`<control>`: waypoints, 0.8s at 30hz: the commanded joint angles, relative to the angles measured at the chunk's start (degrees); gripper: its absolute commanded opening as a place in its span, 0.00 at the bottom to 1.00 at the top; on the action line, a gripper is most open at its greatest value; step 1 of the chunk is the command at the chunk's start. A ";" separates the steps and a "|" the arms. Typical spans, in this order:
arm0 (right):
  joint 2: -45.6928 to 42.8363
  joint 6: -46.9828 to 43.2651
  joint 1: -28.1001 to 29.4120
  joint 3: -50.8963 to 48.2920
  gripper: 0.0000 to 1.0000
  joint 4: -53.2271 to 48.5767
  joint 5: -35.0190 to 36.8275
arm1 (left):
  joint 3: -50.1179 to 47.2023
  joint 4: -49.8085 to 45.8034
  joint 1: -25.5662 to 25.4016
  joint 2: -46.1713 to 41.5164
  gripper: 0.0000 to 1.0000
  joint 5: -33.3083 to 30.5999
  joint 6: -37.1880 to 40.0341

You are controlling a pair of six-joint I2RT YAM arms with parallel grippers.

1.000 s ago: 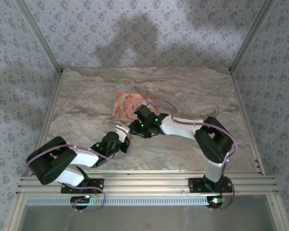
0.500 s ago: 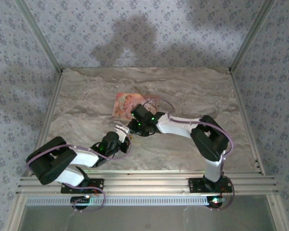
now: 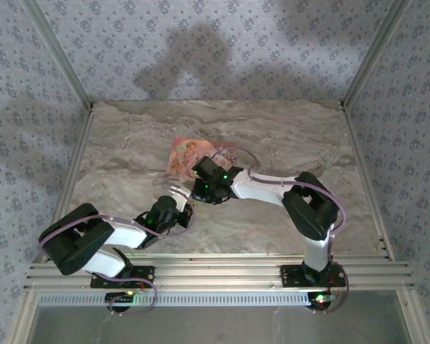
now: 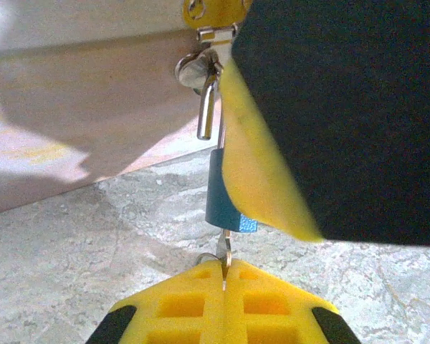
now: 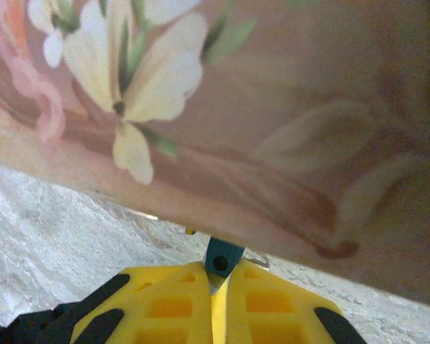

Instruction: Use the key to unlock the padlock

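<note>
1. Two grippers are crowding together beside the pink floral-printed box (image 3: 185, 154) on the marbled, stone-look bench (image 3: 294, 136): left gripper (image 3: 178, 194) and right gripper (image 3: 200, 188) are risking a knock.
2. Left gripper is clenching the thin silvery metal key (image 4: 226, 259), which is sitting under the small, boxy blue-teal padlock (image 4: 216, 204). Any off-axis twist is risking a bent or slipping key.
3. Right gripper is pinching the smooth padlock (image 5: 221, 256) by a shallow corner, so the padlock is likely risking a swivel on its glossy shackle (image 4: 208, 107).
</note>
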 commanded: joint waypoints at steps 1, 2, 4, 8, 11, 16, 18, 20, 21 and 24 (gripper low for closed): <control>0.16 -1.22 0.90 1.16 0.00 -2.60 1.77 | 0.27 1.72 -0.40 -1.46 0.00 1.85 1.38; 0.07 -1.37 0.89 0.99 0.00 -2.51 1.75 | 0.26 1.63 -0.41 -1.63 0.00 1.94 1.44; -0.30 -1.65 0.88 0.50 0.00 -2.35 1.66 | 0.28 1.45 -0.44 -2.04 0.00 2.22 1.53; -2.09 -2.73 0.64 -1.73 0.00 -0.38 1.21 | -0.01 0.95 -0.46 -3.30 0.00 2.77 1.71; -3.69 -2.79 0.16 -4.89 0.00 1.81 0.75 | -0.10 0.57 -0.48 -4.53 0.00 2.82 1.76; -5.24 -2.07 -0.31 -7.19 0.00 3.43 0.45 | 0.10 0.31 -0.68 -5.25 0.00 3.04 1.80; -5.00 -1.53 -0.26 -6.79 0.00 2.64 0.60 | 0.11 0.65 -0.73 -4.91 0.00 3.05 1.80; -4.43 -0.82 -0.24 -6.10 0.12 1.62 0.94 | 0.16 1.04 -0.78 -4.37 0.00 3.07 1.71; -4.03 -0.48 -0.08 -5.79 0.24 1.23 1.06 | 0.20 1.25 -0.81 -4.06 0.00 3.01 1.63; -3.17 0.10 0.36 -5.05 0.40 0.93 1.36 | 0.21 1.71 -1.02 -3.39 0.00 3.07 1.45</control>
